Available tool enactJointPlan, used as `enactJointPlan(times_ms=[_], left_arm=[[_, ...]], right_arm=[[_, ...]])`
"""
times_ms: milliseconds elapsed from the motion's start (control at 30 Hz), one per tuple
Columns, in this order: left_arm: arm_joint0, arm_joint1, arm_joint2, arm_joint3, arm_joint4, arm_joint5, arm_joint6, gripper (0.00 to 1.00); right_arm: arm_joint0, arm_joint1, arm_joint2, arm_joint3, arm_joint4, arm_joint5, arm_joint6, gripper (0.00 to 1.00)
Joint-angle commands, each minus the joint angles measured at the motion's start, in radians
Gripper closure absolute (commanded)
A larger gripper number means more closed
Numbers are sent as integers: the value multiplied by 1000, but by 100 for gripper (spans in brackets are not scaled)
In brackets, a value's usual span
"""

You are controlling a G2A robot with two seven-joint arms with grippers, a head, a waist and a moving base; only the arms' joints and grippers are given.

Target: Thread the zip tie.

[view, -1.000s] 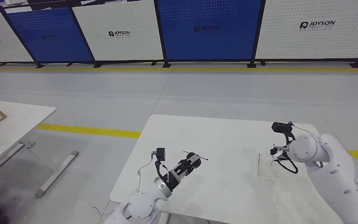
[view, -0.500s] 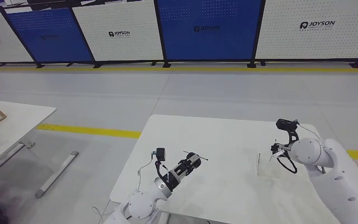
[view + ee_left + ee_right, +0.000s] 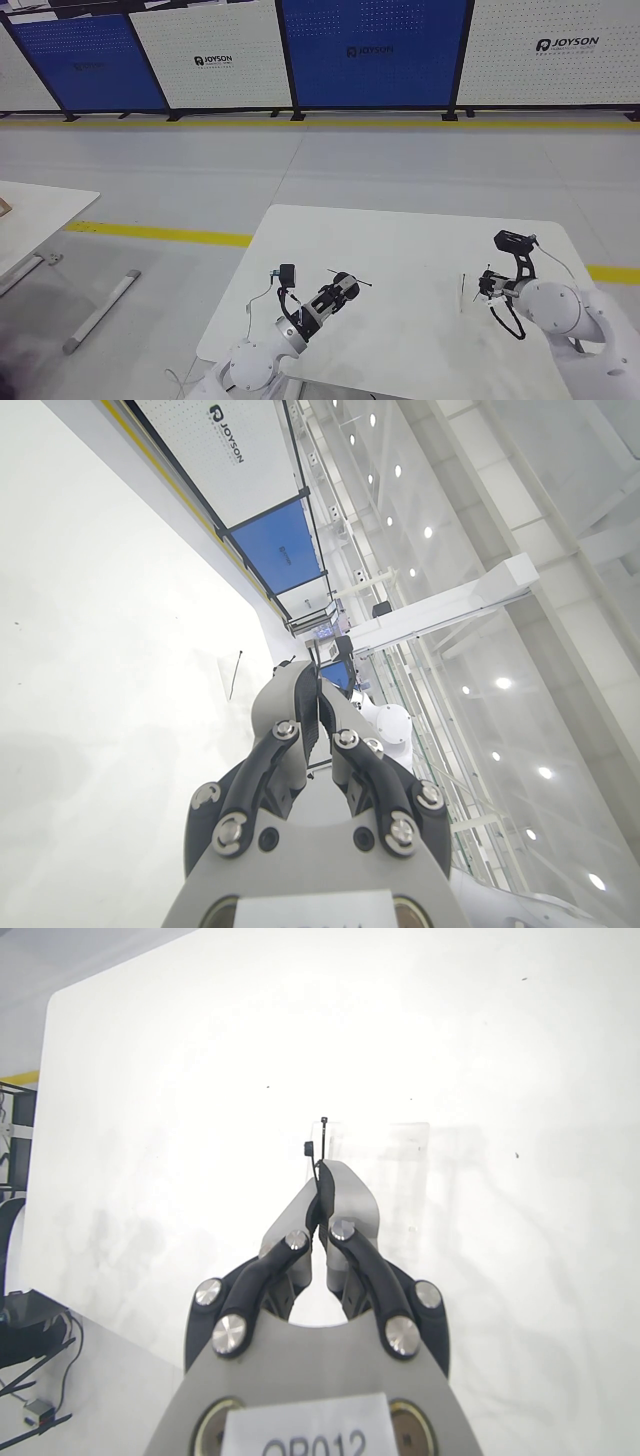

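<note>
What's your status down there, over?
Both grippers shut: right gripper pinching a zip tie, left gripper on a thin black tie. Spare tie lying at edge of clear sheet. Nothing in the way.

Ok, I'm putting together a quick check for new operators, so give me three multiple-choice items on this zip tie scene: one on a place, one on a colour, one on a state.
1. Where does the loose zip tie lie?
A. On the table, just ahead of the right gripper
B. On the floor
C. On top of a box

2. What colour is it?
A. White
B. Yellow
C. Black

3. How is the right gripper?
A. Wide open
B. Shut on a held zip tie
C. Shut on a cup

Answers:
1. A: the right wrist view shows it flat on the table past the fingertips.
2. C: it shows as a thin black line on the white top.
3. B: the fingers meet and a tie's head end sticks out from between them.
</note>
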Motion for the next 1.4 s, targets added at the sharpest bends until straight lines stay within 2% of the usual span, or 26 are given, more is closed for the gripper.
enactJointPlan(times_ms=[0,167,233,333,400,567,600,1033,1100,1200,1267,1300,1367], left_arm=[[0,0,0,0,0,0,0,100],[0,0,0,0,0,0,0,100],[0,0,0,0,0,0,0,100],[0,0,0,0,0,0,0,100],[0,0,0,0,0,0,0,100],[0,0,0,0,0,0,0,100],[0,0,0,0,0,0,0,100],[0,0,0,0,0,0,0,100],[-13,-1,12,-11,1,10,-19,100],[-31,0,35,-36,89,13,-50,100],[-38,0,61,-46,123,32,-81,100],[-47,-1,79,-45,148,43,-95,100],[-64,-3,104,-27,221,47,-86,100]], right_arm=[[0,0,0,0,0,0,0,100],[0,0,0,0,0,0,0,100],[-16,-3,23,24,7,0,-63,100],[-57,-13,64,17,70,0,-135,100],[-107,-20,92,-25,108,0,-176,100],[-257,-39,132,-149,76,0,-251,100],[-278,-46,138,-164,99,0,-255,100],[-278,-46,138,-164,99,0,-255,100],[-278,-46,138,-164,99,0,-255,100],[-278,-46,138,-164,99,0,-255,100],[-278,-46,138,-164,99,0,-255,100],[-278,-46,138,-164,99,0,-255,100],[-278,-46,138,-164,99,0,-255,100]])
